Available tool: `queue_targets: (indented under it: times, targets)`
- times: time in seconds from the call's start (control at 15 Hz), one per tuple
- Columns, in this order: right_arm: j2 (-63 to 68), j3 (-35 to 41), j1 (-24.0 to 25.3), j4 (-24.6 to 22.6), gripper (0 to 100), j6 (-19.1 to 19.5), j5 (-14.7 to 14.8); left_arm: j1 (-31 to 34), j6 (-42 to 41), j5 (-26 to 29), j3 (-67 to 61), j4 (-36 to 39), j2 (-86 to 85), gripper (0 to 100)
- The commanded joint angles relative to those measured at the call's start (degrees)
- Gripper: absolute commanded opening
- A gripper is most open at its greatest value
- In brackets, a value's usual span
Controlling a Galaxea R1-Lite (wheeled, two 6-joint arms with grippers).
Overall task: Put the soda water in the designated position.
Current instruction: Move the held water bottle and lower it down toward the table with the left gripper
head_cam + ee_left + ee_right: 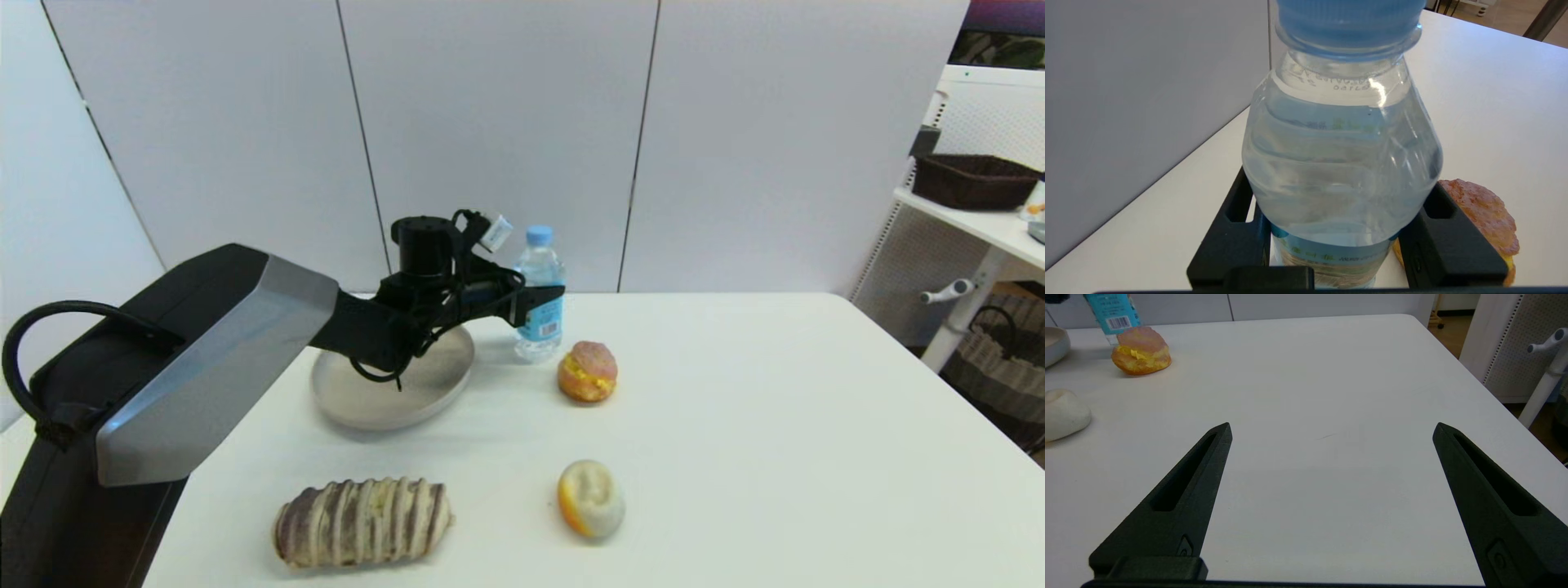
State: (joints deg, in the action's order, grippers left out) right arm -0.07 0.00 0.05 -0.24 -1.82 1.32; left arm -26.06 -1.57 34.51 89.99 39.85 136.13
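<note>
Clear plastic, thin-walled and nearly full of water: the soda water (540,296) will likely feel fairly heavy for its size, smooth and a bit slippery, and its wall should give a little under a hard squeeze. It stands upright near the far edge of the white table (775,425), between the beige plate (392,384) and a pink-and-yellow bun (587,371) just beside it. The left gripper (535,296) reaches over the plate, and its fingers (1237,241) sit against the bottle's sides at the top of the blue label, below the bulging shoulder (a sensible place, since the label gives more friction than bare plastic). A firm, level hold there should keep it from tilting. Whether the base rests on the table or hangs just above it, I cannot tell. The right gripper (1331,428) hovers spread wide and empty over bare tabletop, well apart
</note>
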Motion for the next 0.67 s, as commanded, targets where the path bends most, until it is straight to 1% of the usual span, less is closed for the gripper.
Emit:
queue_targets:
  times: [0.07, 0.67]
  targets:
    - [0.07, 0.09, -0.05, 0.07, 100, -0.03, 0.0, -0.04, 0.17, 0.12, -0.17, 2.51, 1.42, 0]
    - [0.07, 0.09, 0.04, -0.02, 100, -0.03, 0.0, -0.13, 0.17, 0.12, -0.08, 4.36, 3.0, 0]
